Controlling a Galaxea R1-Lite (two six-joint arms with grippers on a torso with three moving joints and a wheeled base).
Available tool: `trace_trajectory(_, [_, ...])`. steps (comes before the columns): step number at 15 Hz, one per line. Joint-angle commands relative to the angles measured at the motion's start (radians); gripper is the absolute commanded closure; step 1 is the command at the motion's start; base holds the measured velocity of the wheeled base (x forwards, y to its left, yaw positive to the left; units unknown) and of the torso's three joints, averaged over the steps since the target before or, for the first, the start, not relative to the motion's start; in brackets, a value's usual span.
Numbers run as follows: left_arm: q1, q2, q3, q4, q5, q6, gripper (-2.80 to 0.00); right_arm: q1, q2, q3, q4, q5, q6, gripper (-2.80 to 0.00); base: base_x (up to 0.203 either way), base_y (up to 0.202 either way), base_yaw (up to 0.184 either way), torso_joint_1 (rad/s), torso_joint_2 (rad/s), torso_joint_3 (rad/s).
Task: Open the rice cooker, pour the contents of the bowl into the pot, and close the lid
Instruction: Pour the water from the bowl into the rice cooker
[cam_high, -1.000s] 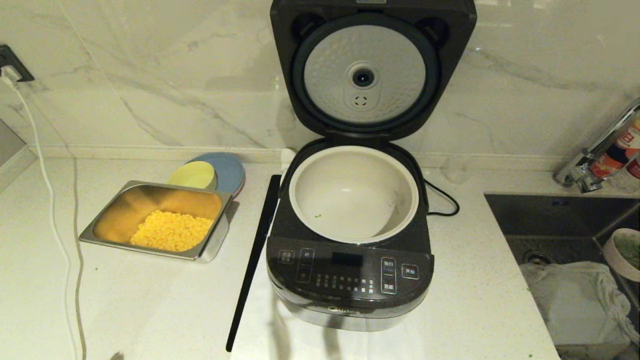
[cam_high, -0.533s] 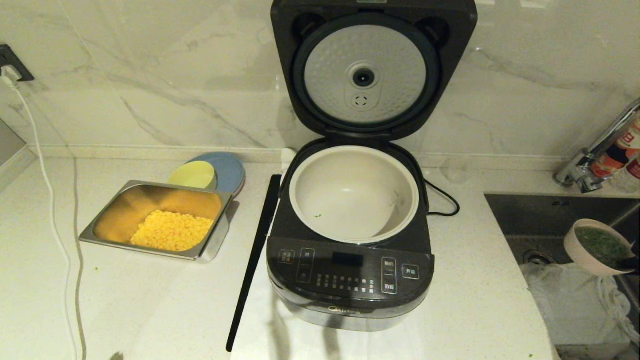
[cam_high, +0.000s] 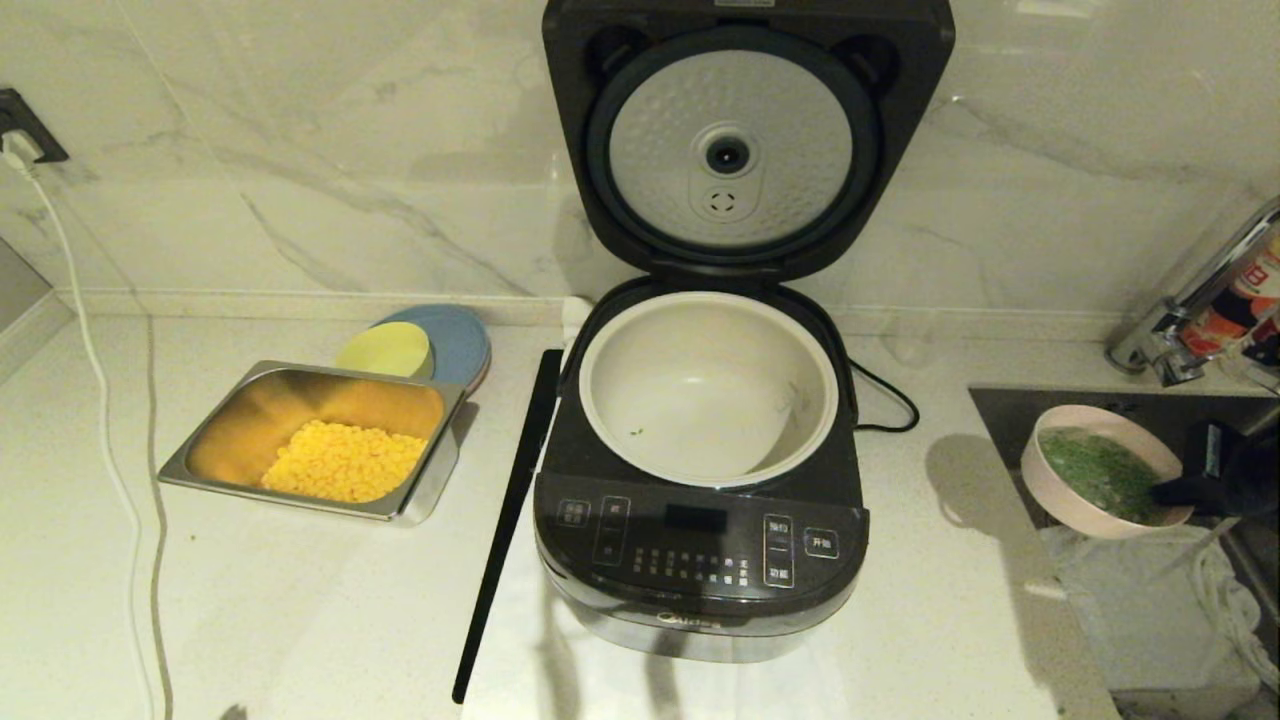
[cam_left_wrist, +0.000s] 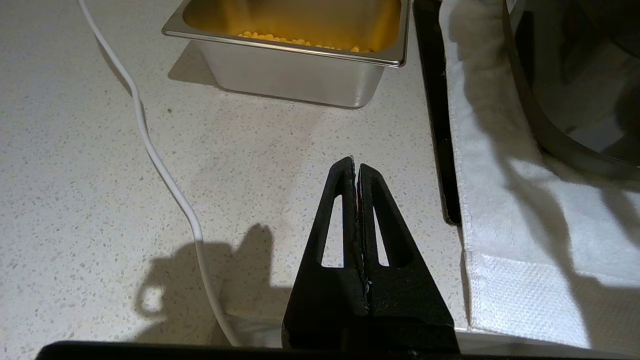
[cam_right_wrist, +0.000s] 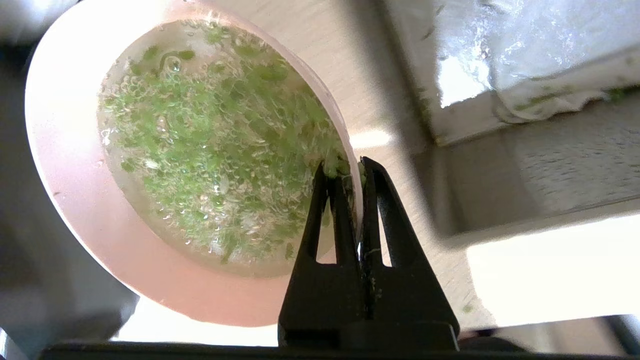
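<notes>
The bowl is held in the air at the right edge of the head view, over the far-left corner of the sink, well apart from the rice cooker. Its right rim is covered by the right gripper, which is itself cut off by the frame edge; only a dark mass shows there. In the right wrist view the right gripper pinches the bowl rim between its fingers, one inside and one outside the wall. The contents, chopped green bits, appear wet and fill most of the bowl; the surroundings in that view are blurred and hard to read.

The lid stands upright against the marble wall, its top edge cropped out of the head view. The pot sits in the cooker body, open and nearly bare inside, with one small green fleck on its floor. Bare countertop lies between the cooker and the sink edge.

The left gripper is out of the head view. In the left wrist view it hangs over the countertop with fingers pressed together, near a white cable, the steel tray of corn kernels and a white cloth under the cooker. A black strip lies along the cloth's left edge.
</notes>
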Motion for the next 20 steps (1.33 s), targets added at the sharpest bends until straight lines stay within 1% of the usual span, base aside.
trace_trajectory(1, [0.000,-0.001,0.009,0.000,0.000,0.001,0.00,0.137,-0.099,-0.025,0.052,-0.046,0.004,0.00,0.000,0.000,0.000,0.000,0.00,0.000])
trace_trajectory(3, [0.000,-0.001,0.009,0.000,0.000,0.001,0.00,0.219,-0.125,-0.087,0.112,-0.082,0.011,0.00,0.000,0.000,0.000,0.000,0.00,0.000])
trace_trajectory(7, [0.000,-0.001,0.009,0.000,0.000,-0.001,0.00,0.348,-0.116,-0.251,0.233,-0.090,0.034,0.00,0.000,0.000,0.000,0.000,0.00,0.000])
trace_trajectory(9, [0.000,-0.001,0.009,0.000,0.000,-0.001,0.00,0.438,-0.099,-0.345,0.292,-0.099,0.056,0.00,0.000,0.000,0.000,0.000,0.00,0.000])
trace_trajectory(11, [0.000,-0.001,0.009,0.000,0.000,0.000,0.00,0.537,-0.065,-0.422,0.344,-0.144,0.088,0.00,0.000,0.000,0.000,0.000,0.00,0.000])
trace_trajectory(14, [0.000,-0.001,0.009,0.000,0.000,-0.001,0.00,0.651,0.014,-0.524,0.365,-0.217,0.127,0.00,0.000,0.000,0.000,0.000,0.00,0.000])
trace_trajectory(16, [0.000,-0.001,0.009,0.000,0.000,0.001,0.00,0.699,0.068,-0.566,0.362,-0.257,0.130,0.00,0.000,0.000,0.000,0.000,0.00,0.000])
trace_trajectory(18, [0.000,-0.001,0.009,0.000,0.000,0.001,0.00,0.732,0.123,-0.628,0.364,-0.266,0.132,0.00,0.000,0.000,0.000,0.000,0.00,0.000])
trace_trajectory(20, [0.000,-0.001,0.009,0.000,0.000,0.001,0.00,0.779,0.176,-0.695,0.367,-0.270,0.153,0.00,0.000,0.000,0.000,0.000,0.00,0.000])
